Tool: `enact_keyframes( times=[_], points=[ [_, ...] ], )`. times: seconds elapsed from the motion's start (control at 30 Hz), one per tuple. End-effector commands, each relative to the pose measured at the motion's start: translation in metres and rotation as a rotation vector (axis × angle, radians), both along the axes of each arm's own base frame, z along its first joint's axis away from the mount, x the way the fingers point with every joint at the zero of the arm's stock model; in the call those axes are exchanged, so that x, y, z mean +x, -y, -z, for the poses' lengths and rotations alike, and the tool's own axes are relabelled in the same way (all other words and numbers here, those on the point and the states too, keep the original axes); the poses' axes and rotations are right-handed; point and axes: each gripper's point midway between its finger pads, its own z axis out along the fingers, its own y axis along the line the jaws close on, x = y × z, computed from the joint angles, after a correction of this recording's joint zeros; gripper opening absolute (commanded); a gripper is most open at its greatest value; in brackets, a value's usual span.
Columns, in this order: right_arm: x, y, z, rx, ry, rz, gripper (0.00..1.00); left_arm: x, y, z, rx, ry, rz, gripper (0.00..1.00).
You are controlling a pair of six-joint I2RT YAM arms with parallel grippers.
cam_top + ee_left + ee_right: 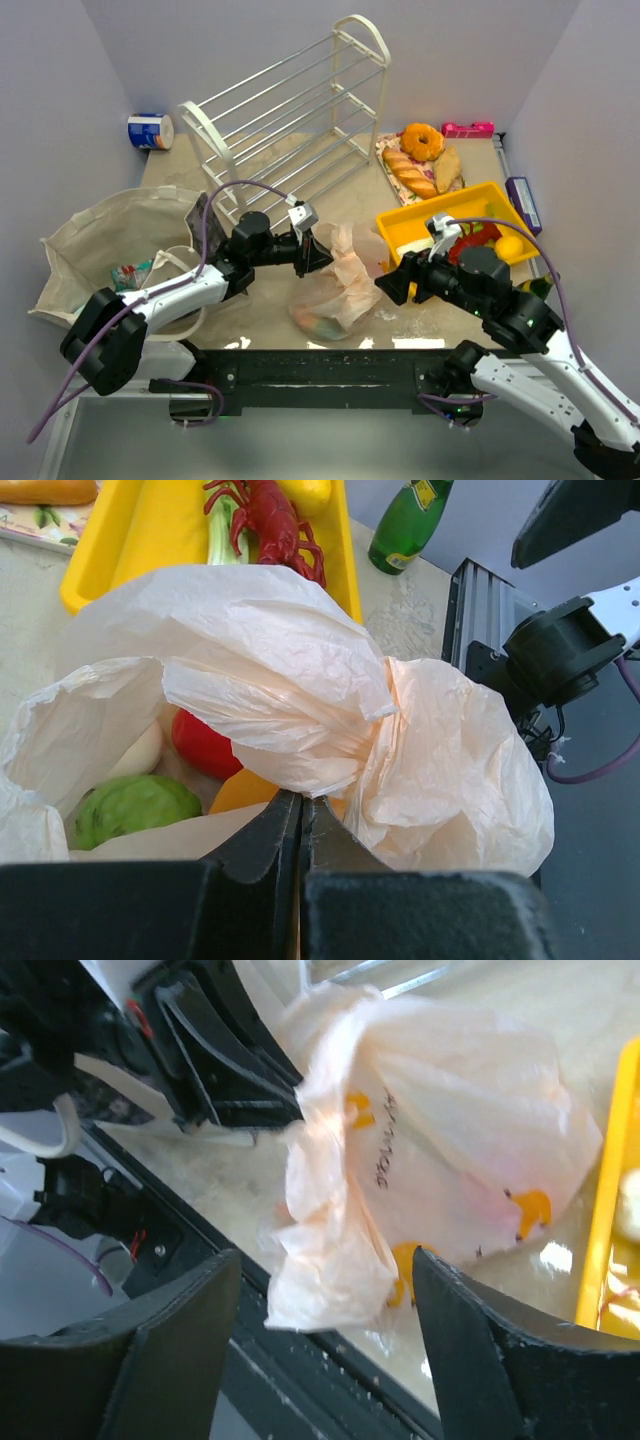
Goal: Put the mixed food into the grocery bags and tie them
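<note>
Down at the near middle of the counter (262,300) sits the peach plastic bag (338,282), slumped and crumpled, its top gathered into a twisted bunch. Coming in from the left, the left end effector (300,818) is clenched tight, jaws pressed together right at the bag's rim, with a fold of the thin film pinched at the tips. From its wrist view you can see straight into the bag's mouth: a green fruit (130,808) low on the left, a red apple (205,745) behind it, and something yellow-orange tucked under the film.

Over on the other side, the right end effector (320,1260) is released, fingers (175,1355) spread wide and gripping nothing, with the bag's bunched edge hanging just beyond them.

Far left, the cloth tote (95,235) lies open on the counter with a snack packet (130,272) inside. Behind the bag, the yellow tray (488,192) holds a red lobster (272,520), and a green bottle (408,522) stands just past the tray's corner.
</note>
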Motion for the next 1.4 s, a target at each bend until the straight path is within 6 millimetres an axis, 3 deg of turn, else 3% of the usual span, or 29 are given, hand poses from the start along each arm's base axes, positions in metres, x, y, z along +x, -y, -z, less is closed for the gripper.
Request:
enact_keyframes(
  times=[0.0,0.2,0.3,0.37,0.4,0.47,0.67,0.9,1.0,1.27,1.37],
  points=[
    [-0.029,0.023,0.04,-0.099,-0.213,0.034,0.66,0.005,0.003,-0.023,-0.022,0.068,-0.01,0.0],
    [-0.048,0.028,0.102,-0.223,-0.421,0.027,0.55,0.007,0.004,-0.021,-0.018,0.059,-0.015,0.0],
    [-0.05,0.015,0.111,-0.177,-0.422,-0.029,0.53,0.008,0.006,-0.023,-0.015,0.057,-0.012,0.0],
    [-0.047,0.0,0.101,-0.09,-0.369,-0.083,0.52,0.01,0.006,-0.025,-0.014,0.06,-0.013,0.0],
    [-0.048,-0.002,0.108,-0.082,-0.366,-0.094,0.53,0.01,0.006,-0.025,-0.012,0.059,-0.011,0.0],
    [-0.042,-0.008,0.103,-0.04,-0.313,-0.106,0.52,0.01,0.006,-0.024,-0.008,0.054,-0.014,0.0],
    [-0.023,-0.013,0.085,0.02,-0.198,-0.066,0.54,0.011,0.006,-0.024,-0.005,0.052,-0.017,0.0],
    [-0.004,-0.029,0.099,0.036,-0.164,-0.063,0.53,0.011,0.007,-0.025,-0.007,0.052,-0.014,0.0],
    [0.003,-0.034,0.095,0.053,-0.133,-0.062,0.5,0.011,0.007,-0.026,-0.01,0.056,-0.013,0.0],
    [0.021,-0.036,0.086,0.081,-0.067,-0.01,0.37,0.01,0.006,-0.021,-0.011,0.047,-0.017,0.0],
    [0.026,-0.03,0.094,0.039,-0.086,0.03,0.2,0.011,0.004,-0.024,-0.017,0.043,-0.037,0.0]
  ],
)
